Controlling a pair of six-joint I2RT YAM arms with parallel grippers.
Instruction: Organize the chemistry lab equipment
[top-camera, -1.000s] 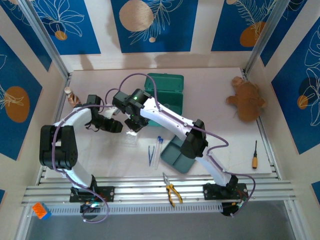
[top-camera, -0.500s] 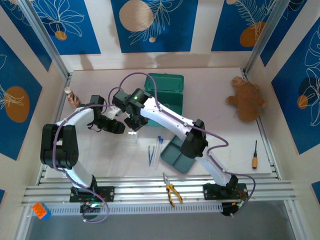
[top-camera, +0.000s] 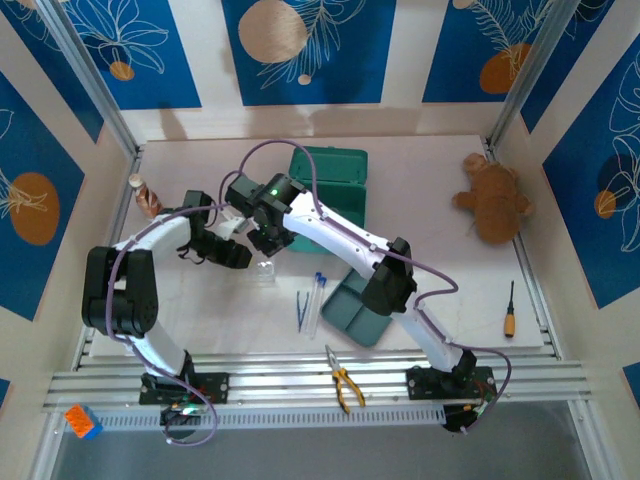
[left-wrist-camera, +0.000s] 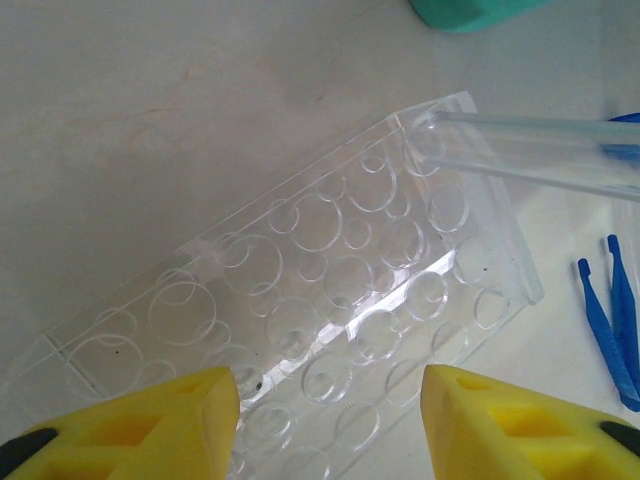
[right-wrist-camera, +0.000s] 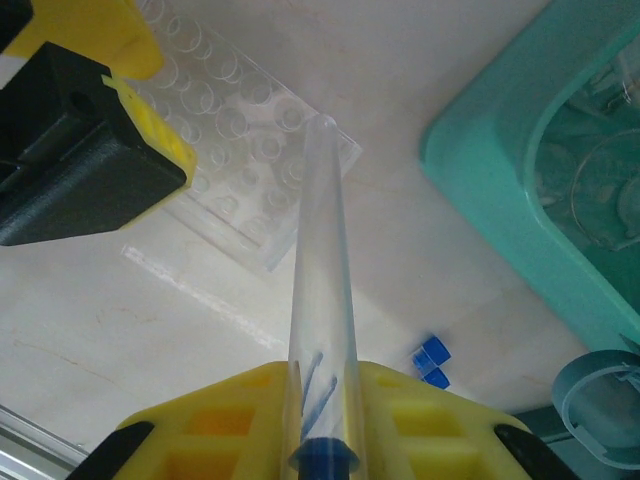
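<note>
The rack (top-camera: 262, 272) lies flat on the table (top-camera: 430, 200), toward 9 o'clock from its middle. The left gripper (left-wrist-camera: 330, 420) reaches it from 9 o'clock. Its fingers (left-wrist-camera: 180, 420) are spread, one on each side of the rack's near end, and I cannot tell whether they press it. The right gripper (right-wrist-camera: 325, 400) comes in from 12 o'clock and pinches a tube (right-wrist-camera: 322, 250) near its blue-capped end, with both fingers tight on the glass. The tube slants down, its round tip over a corner hole at the rack's far end; I cannot tell whether it has entered. Spare tubes (top-camera: 318, 295) and blue tweezers (top-camera: 301, 310) lie at 4 o'clock from the rack. The green box (top-camera: 330, 180) at 1 o'clock holds flasks (right-wrist-camera: 605, 170).
</note>
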